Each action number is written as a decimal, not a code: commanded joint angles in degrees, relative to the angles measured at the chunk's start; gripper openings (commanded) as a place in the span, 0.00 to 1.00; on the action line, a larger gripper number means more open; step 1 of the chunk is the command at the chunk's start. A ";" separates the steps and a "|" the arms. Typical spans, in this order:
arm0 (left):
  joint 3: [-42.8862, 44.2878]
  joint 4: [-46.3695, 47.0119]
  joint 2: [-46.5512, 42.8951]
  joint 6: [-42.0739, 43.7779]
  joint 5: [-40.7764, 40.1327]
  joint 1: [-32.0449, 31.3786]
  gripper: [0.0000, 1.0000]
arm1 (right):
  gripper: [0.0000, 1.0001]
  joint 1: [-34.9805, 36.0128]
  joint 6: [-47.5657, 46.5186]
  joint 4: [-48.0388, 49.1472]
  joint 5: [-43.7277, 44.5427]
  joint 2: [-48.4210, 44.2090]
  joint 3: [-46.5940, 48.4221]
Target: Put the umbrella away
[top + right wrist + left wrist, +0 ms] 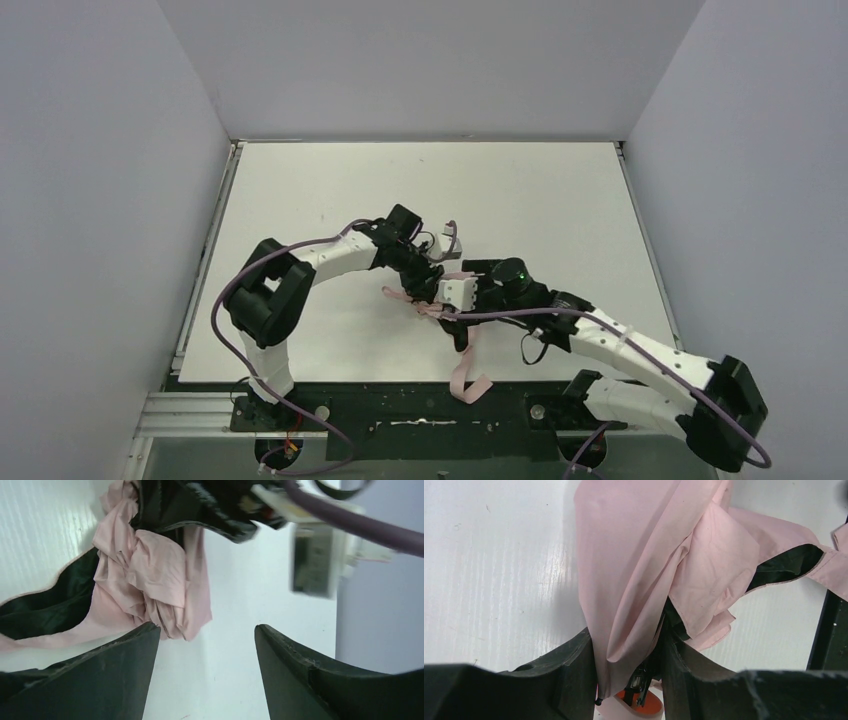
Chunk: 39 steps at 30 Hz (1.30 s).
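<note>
The umbrella (639, 555) lies as a loose bundle of pale pink fabric with a black underside on the white table. My left gripper (629, 652) is shut on its folds and black ribs, just above the pink handle (631, 709). My right gripper (207, 630) stands open over bare table, with nothing between its fingers and the pink fabric (155, 575) just beyond its left fingertip. From above, both grippers meet mid-table and hide most of the umbrella (408, 298). A pink strap (466, 372) trails toward the near edge.
The white table (330, 190) is walled on three sides. A black rail (420, 410) with the arm bases runs along the near edge. Purple cables loop off both arms. My left arm's wrist and cable (310, 520) are close in front of the right gripper.
</note>
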 commanded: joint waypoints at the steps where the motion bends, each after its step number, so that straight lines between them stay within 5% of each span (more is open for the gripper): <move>1: -1.74 -0.71 -2.62 2.05 -6.60 -0.85 0.21 | 0.71 0.56 10.27 -6.48 -2.07 -13.11 2.17; 6: -5.35 5.03 -5.61 1.87 -15.06 -3.69 0.14 | 0.77 0.02 27.40 -0.66 12.91 -22.90 1.64; 10: -7.55 8.67 -6.07 2.92 -24.24 -7.84 0.03 | 0.79 -6.58 36.17 -2.96 22.88 -18.87 5.84; 14: -10.29 12.83 -6.30 4.11 -30.18 -10.99 0.01 | 0.79 -22.46 47.20 -11.11 13.43 -8.64 15.49; 18: -12.34 16.90 -6.67 5.84 -35.60 -13.12 0.00 | 0.79 -34.89 50.86 -11.12 -5.40 -0.48 19.62; 23: -12.96 18.57 -6.35 7.17 -37.92 -14.31 0.00 | 0.79 -35.32 48.09 -15.19 -12.49 9.57 24.70; 27: -11.22 16.32 -5.50 5.85 -38.18 -14.39 0.00 | 0.79 -35.32 57.10 -22.16 -9.15 13.81 27.38; 39: -6.15 10.16 -3.47 2.63 -36.61 -12.21 0.00 | 0.58 -27.05 99.62 -3.32 -5.38 -8.57 -4.47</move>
